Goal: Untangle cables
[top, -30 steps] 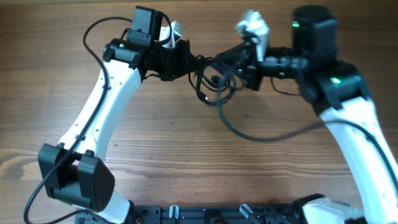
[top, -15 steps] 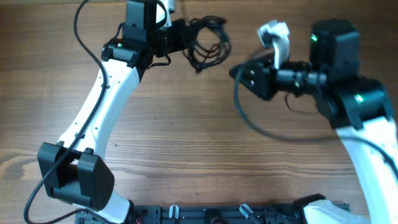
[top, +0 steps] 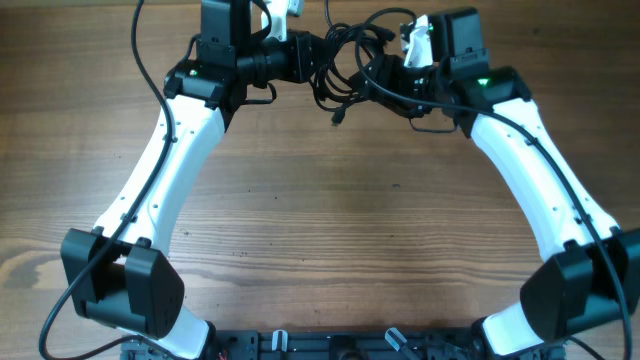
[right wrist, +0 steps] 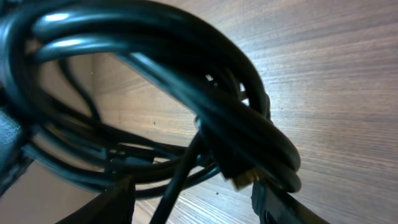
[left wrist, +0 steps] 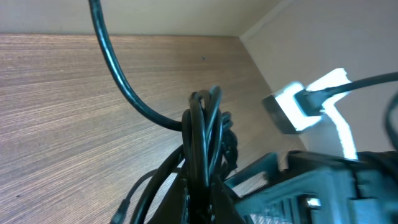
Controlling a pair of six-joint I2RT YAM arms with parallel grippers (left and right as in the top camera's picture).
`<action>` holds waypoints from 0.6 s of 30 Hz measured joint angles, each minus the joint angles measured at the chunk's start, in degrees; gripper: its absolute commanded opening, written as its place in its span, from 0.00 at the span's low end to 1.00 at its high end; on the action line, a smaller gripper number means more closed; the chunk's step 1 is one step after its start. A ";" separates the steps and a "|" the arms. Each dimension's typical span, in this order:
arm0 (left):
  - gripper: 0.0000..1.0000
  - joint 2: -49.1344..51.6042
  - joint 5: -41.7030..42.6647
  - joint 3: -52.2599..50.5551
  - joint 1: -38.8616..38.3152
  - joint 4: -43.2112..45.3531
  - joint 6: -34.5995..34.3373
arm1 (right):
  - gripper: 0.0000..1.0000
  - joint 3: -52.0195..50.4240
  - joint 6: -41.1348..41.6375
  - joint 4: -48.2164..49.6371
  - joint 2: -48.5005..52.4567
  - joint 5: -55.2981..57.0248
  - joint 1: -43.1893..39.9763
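A tangled bundle of black cables [top: 343,58] hangs above the far edge of the wooden table. My left gripper [top: 312,57] is shut on the bundle's left side; in the left wrist view the looped strands [left wrist: 202,134] rise straight out of its jaws [left wrist: 203,200]. Against the bundle's right side sits my right gripper [top: 376,72], open. Seen from the right wrist, its fingers [right wrist: 104,205] stand wide apart below thick coils [right wrist: 186,87], with one strand and a gold-tipped plug [right wrist: 239,177] in the gap between them. A loose cable end [top: 337,118] dangles under the bundle.
Bare wood-grain tabletop [top: 330,220] spreads below both arms. A rack of black fixtures [top: 340,345] lines the near edge. The arms' own black cables loop over the left arm [top: 150,60] and along the right arm [top: 545,150]. A pale wall edge [left wrist: 267,25] borders the table.
The left gripper carried the bundle up to the far edge. The right gripper let go, opened, and swung down until its jaws straddle the bundle's right side.
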 measured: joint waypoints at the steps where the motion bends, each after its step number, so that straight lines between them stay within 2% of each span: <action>1: 0.04 0.00 -0.02 0.00 0.00 0.00 0.00 | 0.24 0.00 0.39 0.59 0.35 -0.28 0.02; 2: 0.04 0.00 -0.02 0.00 0.00 0.00 0.00 | 0.07 0.00 1.16 1.01 0.72 -0.66 0.00; 3: 0.04 0.00 -0.42 0.00 0.04 -0.15 -0.02 | 0.04 0.00 1.62 0.83 1.09 -1.16 0.00; 6: 0.04 0.02 -9.77 0.00 -0.28 -2.54 -5.55 | 0.04 0.11 -1.46 -4.92 1.16 -3.37 0.02; 9: 0.04 0.59 -22.40 -0.04 -0.50 -2.91 -12.50 | 0.04 0.15 -8.52 -14.19 0.94 -4.92 0.09; 12: 0.04 0.87 -32.89 -0.09 -0.74 -2.56 -19.02 | 0.05 0.15 -14.93 -23.47 -1.62 -2.36 1.90; 14: 0.04 0.87 -37.66 -0.09 -0.70 -1.49 -22.71 | 0.05 0.15 -17.16 -26.29 -3.85 -0.24 4.70; 15: 0.04 0.87 -39.82 -0.09 -0.61 -0.57 -24.37 | 0.05 0.15 -17.22 -27.85 -4.90 1.03 6.43; 18: 0.04 0.87 -43.50 -0.11 1.64 -0.24 -30.32 | 0.04 0.33 -8.35 -35.50 -6.23 13.66 12.28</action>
